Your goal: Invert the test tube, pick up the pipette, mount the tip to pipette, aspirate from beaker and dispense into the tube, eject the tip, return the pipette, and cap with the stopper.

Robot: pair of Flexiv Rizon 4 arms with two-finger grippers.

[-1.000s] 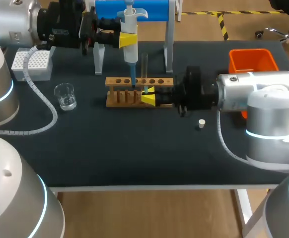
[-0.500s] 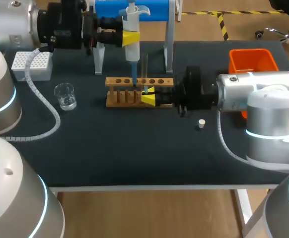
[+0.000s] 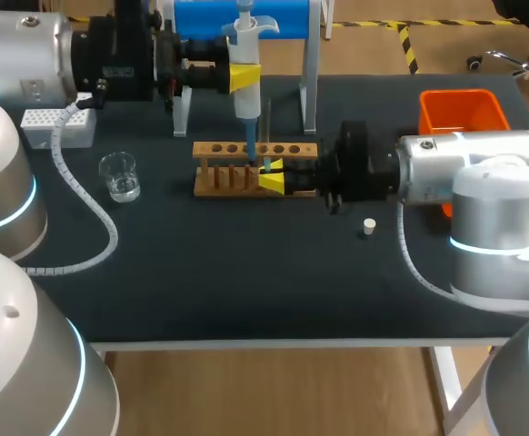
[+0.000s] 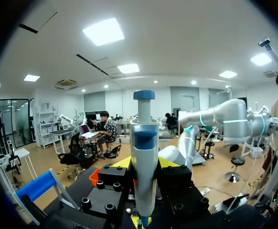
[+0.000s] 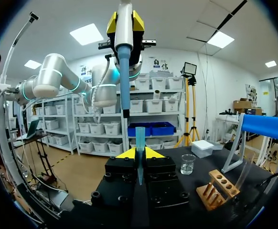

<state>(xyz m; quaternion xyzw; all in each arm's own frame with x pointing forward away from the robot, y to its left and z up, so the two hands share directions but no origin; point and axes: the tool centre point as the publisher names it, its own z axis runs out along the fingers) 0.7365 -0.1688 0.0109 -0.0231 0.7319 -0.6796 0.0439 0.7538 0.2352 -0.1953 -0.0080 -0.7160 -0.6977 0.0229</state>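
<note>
Pipette (image 3: 245, 86) shifted right, clamped in left gripper (image 3: 244, 75), nearly over blue tip (image 5: 140, 138) pinched upright in right gripper (image 5: 139, 153) beside rack (image 3: 214, 150). Tip-mounting step; next I'd align, then press straight down

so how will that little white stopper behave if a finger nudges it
The stopper looks tiny beside the wooden test tube rack, so probably very light and easily flicked away. It appears round, standing on end on the table; tipped, it may roll.

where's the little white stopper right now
In the head view, the small white stopper sits on the black table, right of the wooden tube rack, just beside the right arm.
</note>
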